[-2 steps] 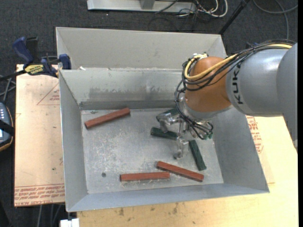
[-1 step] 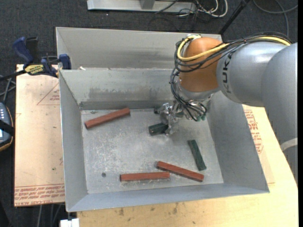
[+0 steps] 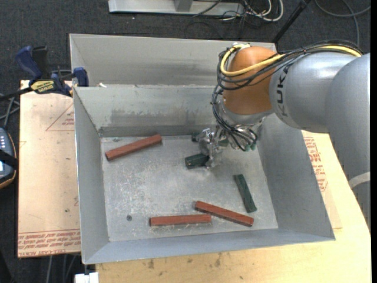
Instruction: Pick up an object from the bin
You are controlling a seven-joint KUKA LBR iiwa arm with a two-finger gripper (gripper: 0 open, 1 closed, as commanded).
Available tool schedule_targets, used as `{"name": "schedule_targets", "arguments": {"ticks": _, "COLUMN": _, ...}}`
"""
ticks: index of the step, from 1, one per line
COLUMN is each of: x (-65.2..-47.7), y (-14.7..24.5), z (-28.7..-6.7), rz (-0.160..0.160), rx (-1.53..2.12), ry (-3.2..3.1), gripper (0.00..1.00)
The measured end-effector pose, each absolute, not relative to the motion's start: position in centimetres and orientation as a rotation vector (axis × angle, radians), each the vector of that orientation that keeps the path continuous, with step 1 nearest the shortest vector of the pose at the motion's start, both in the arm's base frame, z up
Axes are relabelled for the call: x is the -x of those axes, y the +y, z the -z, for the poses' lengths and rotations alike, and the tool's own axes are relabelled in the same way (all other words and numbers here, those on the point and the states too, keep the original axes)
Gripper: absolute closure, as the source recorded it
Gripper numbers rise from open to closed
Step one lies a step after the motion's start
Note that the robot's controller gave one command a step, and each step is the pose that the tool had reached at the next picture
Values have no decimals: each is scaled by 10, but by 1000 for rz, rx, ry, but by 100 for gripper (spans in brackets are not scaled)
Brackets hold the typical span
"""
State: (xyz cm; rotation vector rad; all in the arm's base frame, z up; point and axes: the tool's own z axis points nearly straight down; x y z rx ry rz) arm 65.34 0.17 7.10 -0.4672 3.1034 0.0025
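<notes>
My gripper [image 3: 208, 155] hangs low over the middle of the bin floor, its metal fingers pointing down beneath the orange wrist cover. A small dark green block [image 3: 193, 161] lies on the floor right at the fingertips, touching or just beside them. Whether a finger has closed round it cannot be made out. To the lower right of the gripper lies a longer dark green stick [image 3: 244, 193].
A reddish-brown stick [image 3: 133, 147] lies at the back left of the floor. Two more reddish-brown sticks [image 3: 179, 220] [image 3: 224, 213] lie near the front wall. The arm reaches in over the bin's right wall.
</notes>
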Motion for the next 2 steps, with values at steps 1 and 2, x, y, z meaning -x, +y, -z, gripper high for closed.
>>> {"name": "schedule_targets", "arguments": {"ticks": 1, "x": -655, "y": 0, "z": -128, "rz": -3, "rx": 517, "ry": 3100, "gripper": 100}}
{"name": "schedule_targets", "arguments": {"ticks": 2, "x": -641, "y": 0, "z": -249, "rz": -1, "rx": 474, "ry": 3101, "gripper": 100}}
